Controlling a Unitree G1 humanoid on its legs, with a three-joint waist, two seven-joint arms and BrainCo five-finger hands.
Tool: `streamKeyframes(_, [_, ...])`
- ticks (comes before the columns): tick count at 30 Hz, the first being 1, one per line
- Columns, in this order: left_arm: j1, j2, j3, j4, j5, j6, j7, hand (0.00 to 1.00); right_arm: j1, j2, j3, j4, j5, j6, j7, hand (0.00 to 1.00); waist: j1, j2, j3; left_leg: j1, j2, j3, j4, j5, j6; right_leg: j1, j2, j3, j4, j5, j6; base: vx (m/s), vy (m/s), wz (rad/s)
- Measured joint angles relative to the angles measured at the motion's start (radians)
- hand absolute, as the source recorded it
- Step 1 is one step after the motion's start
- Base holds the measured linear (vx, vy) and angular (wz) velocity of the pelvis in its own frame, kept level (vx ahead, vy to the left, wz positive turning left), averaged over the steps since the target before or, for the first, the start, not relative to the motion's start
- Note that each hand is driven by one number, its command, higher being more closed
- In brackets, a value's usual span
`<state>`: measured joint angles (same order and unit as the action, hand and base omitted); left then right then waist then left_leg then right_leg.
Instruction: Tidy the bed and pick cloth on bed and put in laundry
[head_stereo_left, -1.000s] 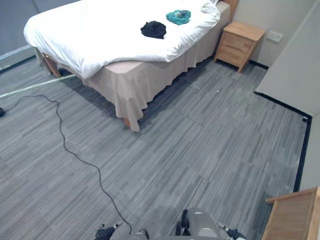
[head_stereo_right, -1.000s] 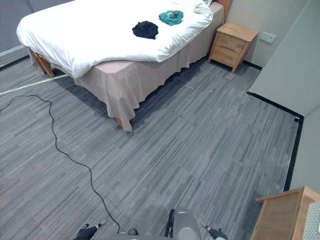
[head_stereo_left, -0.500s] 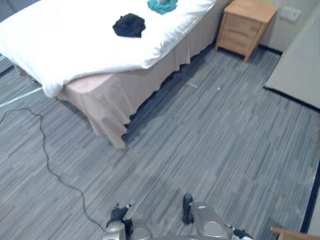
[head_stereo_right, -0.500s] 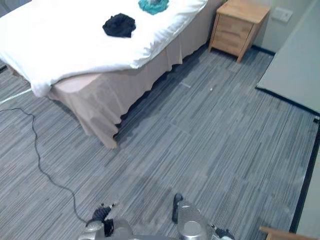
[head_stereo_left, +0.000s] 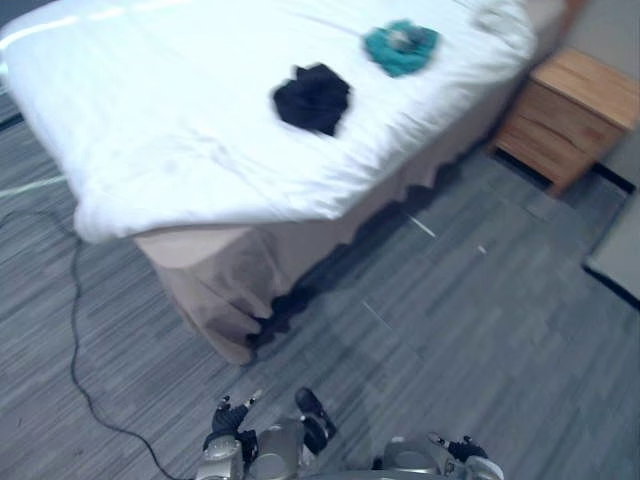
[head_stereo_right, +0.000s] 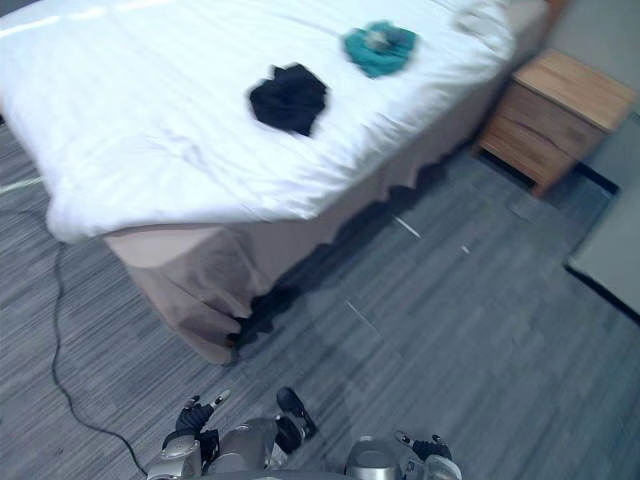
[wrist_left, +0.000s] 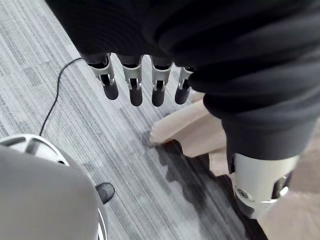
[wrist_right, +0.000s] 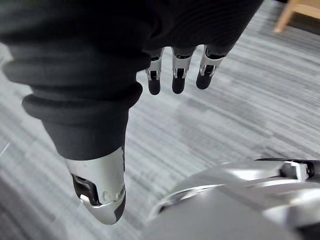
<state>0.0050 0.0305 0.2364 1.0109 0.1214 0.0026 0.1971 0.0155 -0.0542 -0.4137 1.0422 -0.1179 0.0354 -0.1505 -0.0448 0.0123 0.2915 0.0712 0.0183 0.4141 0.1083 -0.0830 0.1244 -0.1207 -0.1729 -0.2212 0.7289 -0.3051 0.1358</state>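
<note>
1. The black cloth (head_stereo_left: 313, 97) lies on the white bed (head_stereo_left: 180, 150), upper centre of the left eye view. The teal cloth (head_stereo_left: 401, 47) lies apart from it, further up and right.
2. The left hand (wrist_left: 131, 85) has straight fingers and holds nothing, above the floor (head_stereo_left: 480, 330).
3. The right hand (wrist_right: 178, 75) has straight fingers and is empty, above the floor.

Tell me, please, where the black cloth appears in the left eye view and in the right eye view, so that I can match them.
Left eye view: the black cloth lies on the white bed cover, about mid-width, in the upper part.
Right eye view: the black cloth sits slightly left of mid-width, at the same height.
Shared landmark: the teal cloth, apart from it, nearer the wooden nightstand.
</note>
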Motion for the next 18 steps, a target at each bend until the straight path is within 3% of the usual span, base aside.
streamKeyframes(1, [0.001,0.003,-0.007,0.0,0.0,0.001,0.0,0.0,0.0,0.0,0.0,-0.008,0.0,-0.005,0.0,0.0,-0.001,0.004,-0.001,0.012,0.001,-0.03,-0.009,0.0,-0.024,-0.012,0.004,0.038,-0.095,0.004,0.003,0.48,-0.238,1.84])
streamKeyframes(2, [0.003,0.008,-0.013,0.001,0.001,0.001,-0.001,0.0,0.0,0.0,0.0,-0.008,0.003,-0.008,0.0,0.0,-0.001,0.004,-0.005,0.033,-0.001,-0.076,-0.034,-0.01,-0.059,-0.038,0.011,0.128,-0.285,0.038,0.026,0.44,-0.285,1.89])
streamKeyframes(3, [0.004,0.019,-0.016,0.002,0.004,0.002,-0.001,0.0,0.001,0.01,-0.003,-0.004,0.012,-0.007,0.0,0.0,0.001,-0.027,-0.014,0.056,-0.01,-0.108,-0.068,-0.021,-0.086,-0.043,0.0,0.212,-0.47,0.13,0.054,0.41,-0.326,1.76])
streamKeyframes(4, [0.013,0.025,-0.013,0.001,0.002,0.004,0.0,0.0,0.001,0.019,-0.003,0.003,0.017,-0.005,0.0,0.0,0.008,-0.035,-0.013,0.067,-0.018,-0.124,-0.075,-0.021,-0.104,-0.045,-0.011,0.239,-0.538,0.193,0.065,0.43,-0.413,1.59])
streamKeyframes(5, [0.02,0.041,0.004,-0.005,0.003,0.004,0.001,0.0,0.009,0.04,-0.014,0.022,0.037,-0.004,0.001,0.0,0.01,-0.087,-0.039,0.087,-0.039,-0.168,-0.075,-0.035,-0.135,-0.05,-0.026,0.284,-0.583,0.361,0.043,0.47,-0.511,1.1])
streamKeyframes(6, [0.02,0.033,0.035,0.01,0.007,0.008,0.001,0.0,0.005,0.041,-0.026,0.038,0.049,-0.002,0.006,0.0,0.023,-0.076,-0.046,0.119,-0.027,-0.196,-0.073,-0.05,-0.165,-0.046,-0.015,0.268,-0.538,0.391,0.001,0.53,-0.551,1.0])
streamKeyframes(7, [0.029,-0.011,0.051,0.01,0.01,0.01,-0.003,0.0,0.016,0.008,-0.051,0.031,0.07,-0.01,0.004,0.0,0.018,-0.025,-0.076,0.097,0.028,-0.178,-0.07,-0.044,-0.195,-0.037,0.025,0.235,-0.576,0.414,-0.02,0.41,-0.397,0.5])
streamKeyframes(8, [0.035,-0.028,0.054,0.01,0.01,0.01,-0.002,0.0,0.017,0.0,-0.065,0.03,0.078,-0.01,0.002,0.0,0.014,-0.007,-0.088,0.092,0.049,-0.162,-0.071,-0.051,-0.205,-0.015,0.036,0.223,-0.616,0.401,-0.026,0.34,-0.286,0.28])
streamKeyframes(9, [0.032,-0.063,0.08,0.011,0.01,0.009,-0.006,0.0,0.009,-0.006,-0.091,0.03,0.089,-0.007,0.002,0.0,0.013,0.03,-0.089,0.094,0.087,-0.156,-0.076,-0.058,-0.225,0.016,0.074,0.202,-0.671,0.411,-0.048,0.29,-0.255,0.17])
streamKeyframes(13, [0.033,-0.08,0.13,0.003,0.008,0.01,-0.022,0.0,0.025,0.026,-0.128,0.029,0.106,0.005,0.002,0.0,0.011,0.033,-0.095,0.121,0.162,-0.127,-0.084,-0.033,-0.264,0.071,0.149,0.17,-0.721,0.405,-0.093,0.16,-0.2,0.06])
streamKeyframes(18, [0.045,-0.062,0.179,-0.137,-0.031,0.01,0.002,0.0,0.077,0.035,-0.133,-0.007,0.107,0.01,-0.001,0.0,0.036,0.031,-0.102,0.135,0.177,-0.109,-0.093,-0.03,-0.269,0.119,0.165,0.16,-0.796,0.432,-0.11,0.01,-0.036,0.04])
